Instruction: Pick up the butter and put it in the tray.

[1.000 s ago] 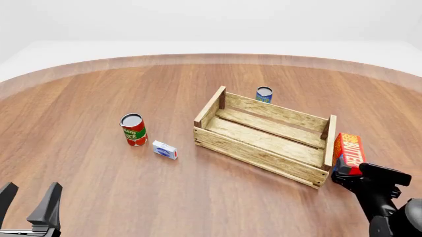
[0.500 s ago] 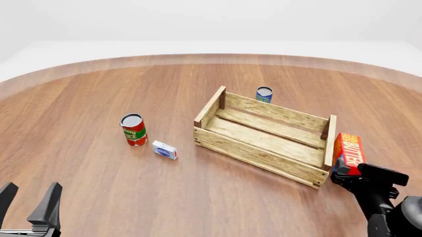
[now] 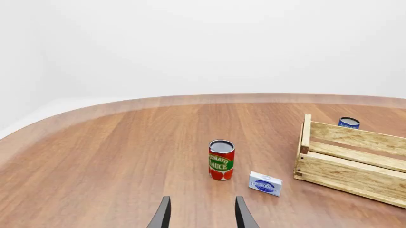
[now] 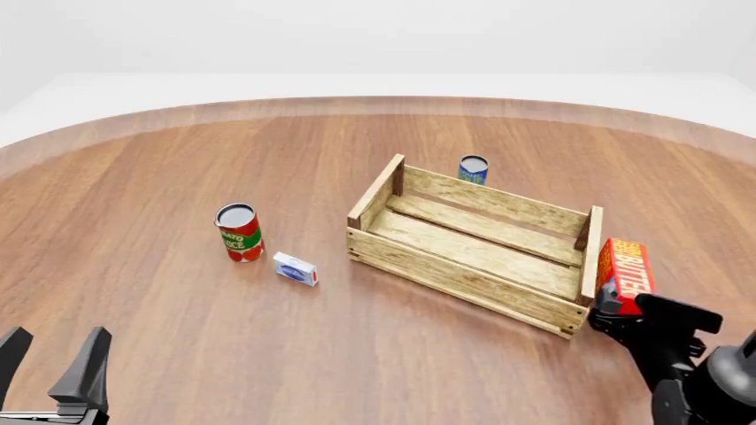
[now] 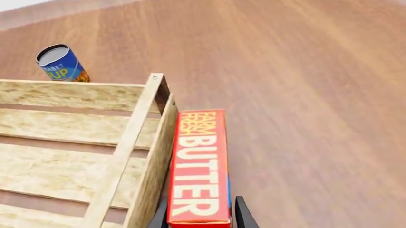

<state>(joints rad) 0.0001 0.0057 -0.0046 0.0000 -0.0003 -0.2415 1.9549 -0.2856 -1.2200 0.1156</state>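
Observation:
The butter point(image 4: 626, 269) is a red-orange carton with white lettering, lying on the table against the outside of the tray's right end. The tray point(image 4: 455, 274) is a large light-wood slatted crate. In the right wrist view the butter point(image 5: 199, 166) runs alongside the tray's end wall point(image 5: 136, 137). My right gripper point(image 4: 619, 310) is open at the carton's near end, and its two fingers flank that end point(image 5: 199, 217). My left gripper point(image 4: 48, 354) stands open over bare table at the near left, with nothing between its fingers point(image 3: 201, 213).
A red tomato sauce can point(image 4: 240, 233) stands left of the tray, with a small white-and-blue box point(image 4: 296, 268) beside it. A blue can point(image 4: 474, 170) stands just behind the tray's far wall. The round table's edge curves across the back.
The right arm has shifted slightly toward the tray and turned at the wrist. The butter, the tray and the left arm have not moved.

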